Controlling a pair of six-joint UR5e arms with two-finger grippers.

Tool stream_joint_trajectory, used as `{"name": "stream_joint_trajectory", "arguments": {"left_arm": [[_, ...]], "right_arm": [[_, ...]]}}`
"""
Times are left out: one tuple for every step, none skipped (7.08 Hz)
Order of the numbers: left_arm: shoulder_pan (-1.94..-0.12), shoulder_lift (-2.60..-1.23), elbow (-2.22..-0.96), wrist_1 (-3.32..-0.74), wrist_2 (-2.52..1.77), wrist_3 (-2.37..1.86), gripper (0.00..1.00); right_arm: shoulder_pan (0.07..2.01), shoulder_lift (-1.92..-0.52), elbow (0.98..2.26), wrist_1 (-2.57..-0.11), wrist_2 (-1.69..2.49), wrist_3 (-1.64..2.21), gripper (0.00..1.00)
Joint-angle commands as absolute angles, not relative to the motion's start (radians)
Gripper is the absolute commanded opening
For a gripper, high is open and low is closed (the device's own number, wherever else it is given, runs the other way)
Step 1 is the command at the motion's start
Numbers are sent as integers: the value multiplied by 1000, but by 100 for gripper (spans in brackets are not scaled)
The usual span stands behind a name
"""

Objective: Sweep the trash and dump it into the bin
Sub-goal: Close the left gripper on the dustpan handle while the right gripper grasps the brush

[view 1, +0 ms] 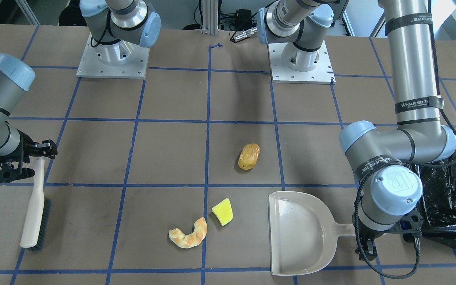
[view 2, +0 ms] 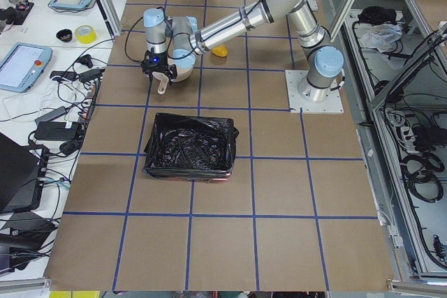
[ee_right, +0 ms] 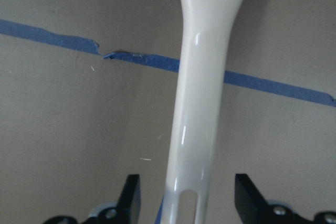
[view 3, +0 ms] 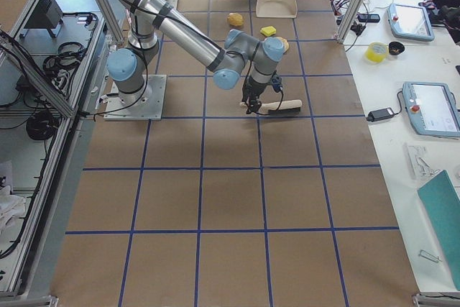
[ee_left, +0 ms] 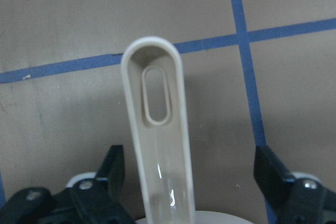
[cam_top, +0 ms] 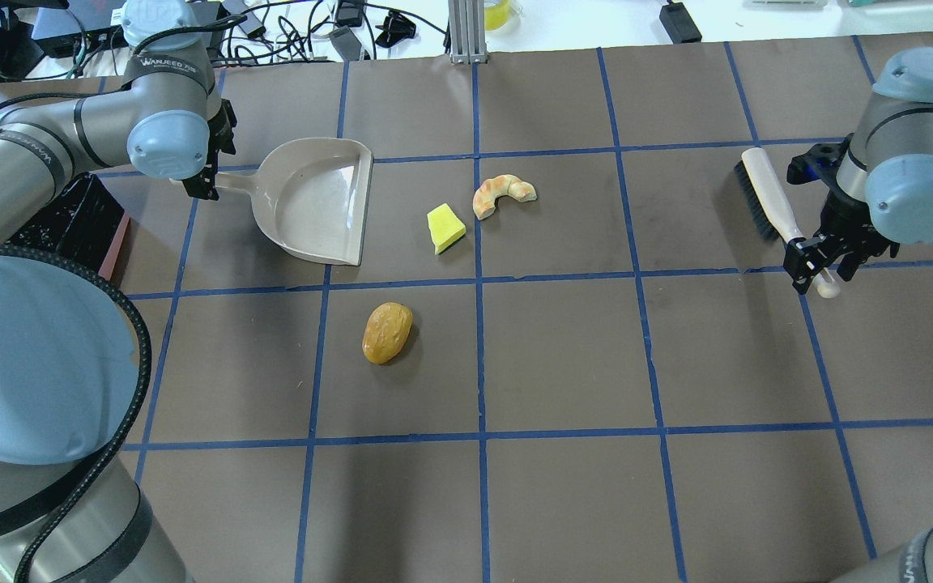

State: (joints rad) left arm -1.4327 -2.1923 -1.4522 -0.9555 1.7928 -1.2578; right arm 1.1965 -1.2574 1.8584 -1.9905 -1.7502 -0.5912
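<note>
My left gripper (ee_left: 191, 166) straddles the dustpan handle (ee_left: 157, 129), a smooth beige plastic bar with a rounded end and an oval hanging slot; my black fingers stand wide apart, with bare table showing between each of them and the handle. The dustpan (cam_top: 313, 202) lies flat, a glossy shallow scoop with a curved back wall and a straight open lip. Just off that lip sits the yellow sponge wedge (cam_top: 445, 227), porous and blunt-cornered, and close beside it the croissant (cam_top: 501, 194), a pale, ridged crescent with browned patches. The bread roll (cam_top: 387, 332), a golden-brown oval with a wrinkled crust, lies apart from both, nearer my base. My right gripper (ee_right: 187, 192) also stands open, one finger on each side of the brush handle (ee_right: 202, 103), a shiny cream shaft, with a gap on either side. The brush (cam_top: 766, 194) lies on the brown table (cam_top: 564, 356), dark bristles along one long edge. The bin (view 2: 190, 120), a rectangle lined with crinkly glossy black plastic, stands on my left, past the dustpan's handle end.
</note>
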Motion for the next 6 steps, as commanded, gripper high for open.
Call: {"name": "stream_joint_trajectory", "arguments": {"left_arm": [[-1433,-2191,-1472,-942,1786,-1258,0],[-1433,-2186,-1474,-939,1783,-1265,0],[-1433,-2181,-1474,-937,1782,-1307,0],[-1433,-2168,-1473,-936,1782,-1324,0],[-1439,-2155,-1473,-832,1784,-1325,0],[-1451,-2142,-1473,-830,1810,-1327,0]], "right_arm": [[1197,-1258,1858,-1987,-1749,-583,44],[1197,-1258,1858,-1980,-1746,-581,24],[1197,-1258,1858,-1980,-1746,-575,20],[1197,-1259,1858,-1979,-1746,-571,16],[1197,-1264,1856,-1973,-1749,-563,11],[1197,-1267,1852,-1973,-1749,-558,8]]}}
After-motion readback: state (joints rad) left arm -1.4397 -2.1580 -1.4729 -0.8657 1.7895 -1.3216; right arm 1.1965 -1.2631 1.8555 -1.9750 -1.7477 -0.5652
